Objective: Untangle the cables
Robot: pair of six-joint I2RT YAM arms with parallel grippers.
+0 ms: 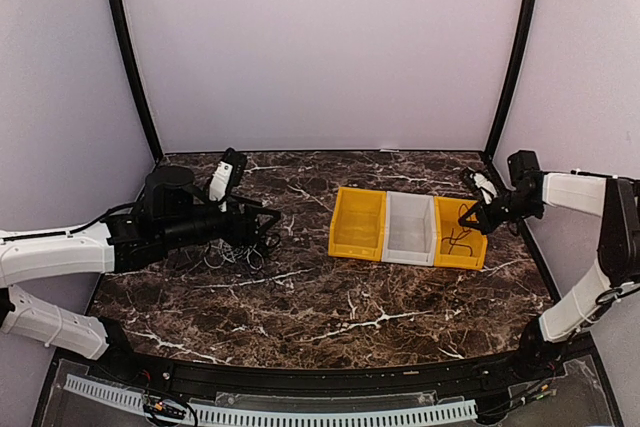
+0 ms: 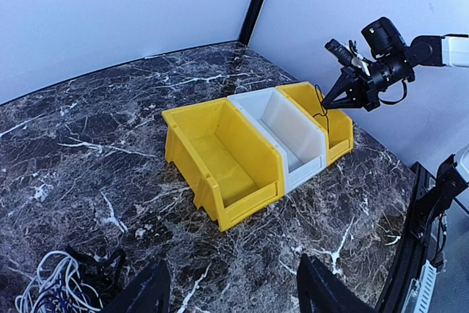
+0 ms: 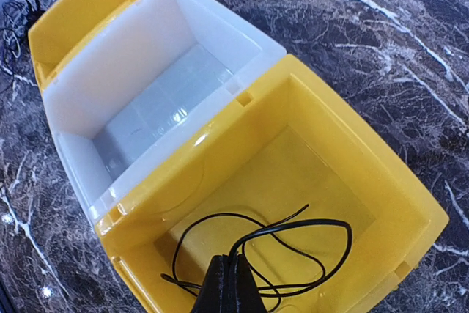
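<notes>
Cables (image 1: 232, 252) sit in two spots on the one marble table (image 1: 330, 307). Three bins stand touching in a row: the left yellow bin (image 1: 358, 224), the white bin (image 1: 411, 229) and the right yellow bin (image 1: 460, 237). Of the two grippers, the left gripper (image 2: 233, 291) hangs open just beside the black-and-white clump (image 2: 51, 284). The right gripper (image 3: 231, 284) is pinched shut on one black cable (image 3: 275, 228), which lies looped in the right yellow bin.

I hold the left arm (image 1: 60, 252) high, reaching in from the surface's left edge, with the left hand (image 1: 272, 229) level and its fingers spread. The right arm (image 1: 575, 192) bends in over the right edge. The right hand (image 3: 229, 284) is angled down, pinched on a black cable (image 3: 220, 215).
</notes>
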